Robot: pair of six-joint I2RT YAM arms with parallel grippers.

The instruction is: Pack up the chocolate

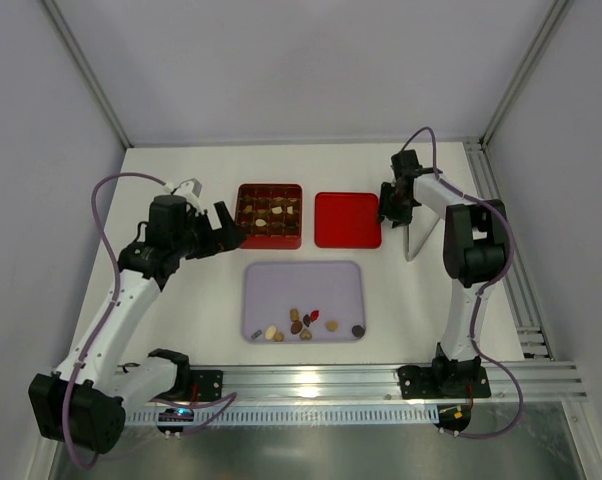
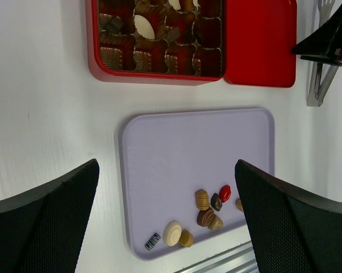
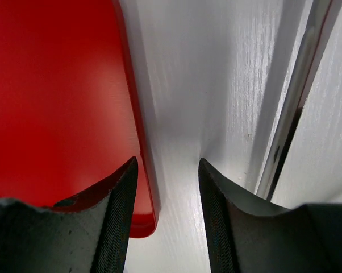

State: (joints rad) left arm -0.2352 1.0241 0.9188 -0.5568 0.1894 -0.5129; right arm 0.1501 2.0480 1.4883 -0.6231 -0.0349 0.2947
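Several pieces of chocolate [image 1: 301, 322] lie loose along the near edge of the lilac tray [image 1: 301, 285], also in the left wrist view as chocolate [image 2: 208, 207] on the tray [image 2: 188, 153]. More pieces sit in the red compartment box [image 1: 270, 214] [image 2: 154, 40]. My left gripper [image 1: 229, 228] [image 2: 166, 165] hangs open and empty, left of the box. My right gripper [image 1: 389, 210] [image 3: 166, 162] is low at the right edge of the red lid [image 1: 346, 219] [image 3: 57, 96]. Its jaws stand apart, one over the lid, one over the table, the rim in the gap.
Metal tongs [image 1: 413, 240] [image 3: 296, 96] lie on the table just right of the right gripper. The lid [image 2: 259, 42] rests flat beside the box. An aluminium rail [image 1: 381, 378] runs along the near table edge.
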